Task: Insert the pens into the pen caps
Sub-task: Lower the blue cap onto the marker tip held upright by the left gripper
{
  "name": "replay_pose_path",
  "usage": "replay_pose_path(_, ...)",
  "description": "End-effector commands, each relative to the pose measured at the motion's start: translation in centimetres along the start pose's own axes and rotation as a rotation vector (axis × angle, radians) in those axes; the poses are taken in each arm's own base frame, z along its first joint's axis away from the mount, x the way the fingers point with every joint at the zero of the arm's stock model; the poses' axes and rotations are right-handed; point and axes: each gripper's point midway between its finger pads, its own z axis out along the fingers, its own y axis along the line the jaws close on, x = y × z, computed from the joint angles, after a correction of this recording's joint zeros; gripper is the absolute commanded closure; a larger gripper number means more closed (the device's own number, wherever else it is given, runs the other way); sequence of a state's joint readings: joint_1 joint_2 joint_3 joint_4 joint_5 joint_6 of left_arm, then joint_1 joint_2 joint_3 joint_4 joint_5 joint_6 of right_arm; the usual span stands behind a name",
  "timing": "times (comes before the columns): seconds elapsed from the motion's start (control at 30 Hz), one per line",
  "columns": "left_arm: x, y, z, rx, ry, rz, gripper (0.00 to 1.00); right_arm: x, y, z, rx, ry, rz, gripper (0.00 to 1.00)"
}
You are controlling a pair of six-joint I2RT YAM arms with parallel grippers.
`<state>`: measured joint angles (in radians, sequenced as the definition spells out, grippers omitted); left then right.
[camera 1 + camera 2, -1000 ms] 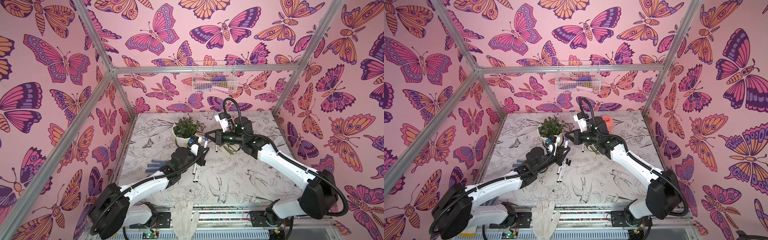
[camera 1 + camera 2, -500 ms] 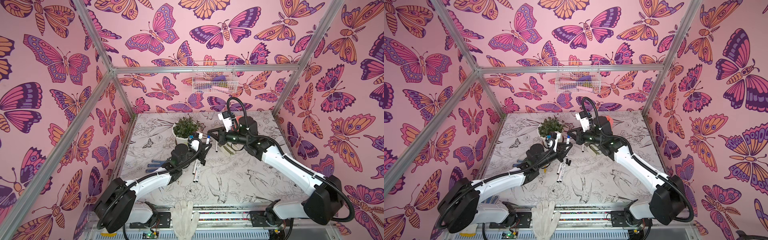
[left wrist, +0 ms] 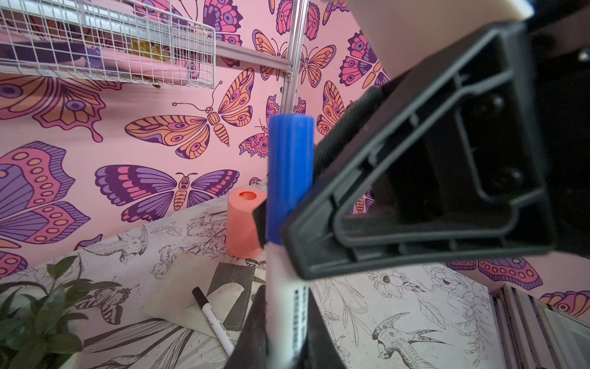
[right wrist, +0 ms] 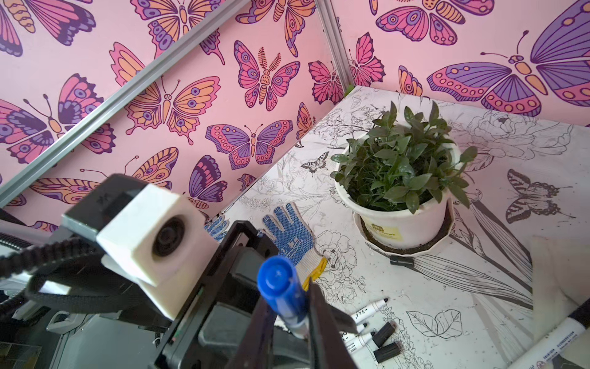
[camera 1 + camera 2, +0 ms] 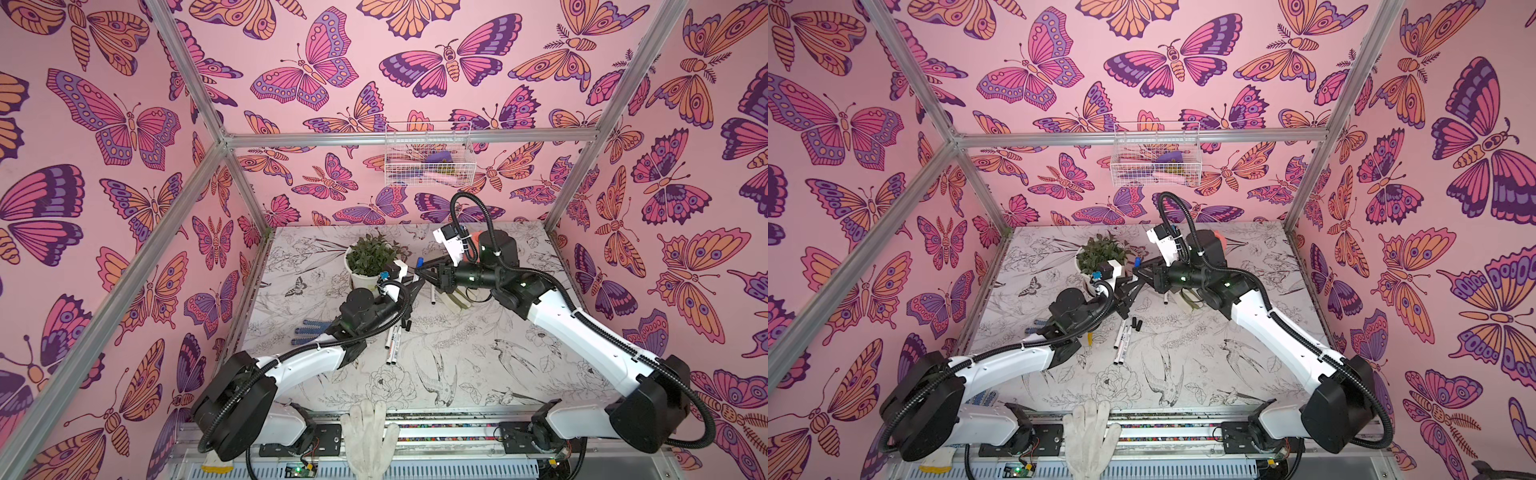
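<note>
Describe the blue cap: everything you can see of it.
The blue cap is a short, ribbed cylinder of glossy plastic with a closed, rounded end and no visible damage. It sits on the end of a white pen that the left gripper holds up in the air above the table. The right gripper pinches its lower part from both sides. Nothing else touches it.

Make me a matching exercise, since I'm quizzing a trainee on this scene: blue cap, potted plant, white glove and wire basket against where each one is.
Things:
1. blue cap
2. potted plant
3. white glove
4. wire basket

Places:
A. hangs from the rear rail
B. sits on the tip of the pen in the left pincer
C. draped over the front rail
D. stands on the table

Pairs: 1-B; 2-D; 3-C; 4-A
</note>
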<state>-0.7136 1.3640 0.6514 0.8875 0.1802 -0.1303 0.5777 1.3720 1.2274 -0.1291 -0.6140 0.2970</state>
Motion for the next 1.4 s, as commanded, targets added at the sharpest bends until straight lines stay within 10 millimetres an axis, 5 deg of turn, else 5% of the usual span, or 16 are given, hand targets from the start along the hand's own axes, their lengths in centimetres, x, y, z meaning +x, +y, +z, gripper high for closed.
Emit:
replay_pose_path(0.0, -4.2, -0.1, -0.3, -0.025, -0.175, 0.082, 1.00, 3.4, 2.8, 0.5, -0.129, 0.153, 0.058, 0.81)
replay_pose_path(0.37, -3.2, -0.1, -0.5, -0.039, -0.168, 0.093, 1.00, 1.8, 2.7, -0.3, -0.082, 0.100, 0.012, 0.57)
replay_pose_path(0.87, -1.5, 0.1, -1.0, -0.050, -0.147, 0.081, 1.00, -3.6, 2.6, -3.4, 0.013, -0.054, -0.076, 0.57)
replay_pose_path(1.37, -1.4, -0.8, -0.8, -0.025, -0.142, 0.080, 1.00, -4.6, 2.9, -0.3, -0.046, -0.041, -0.049, 0.62)
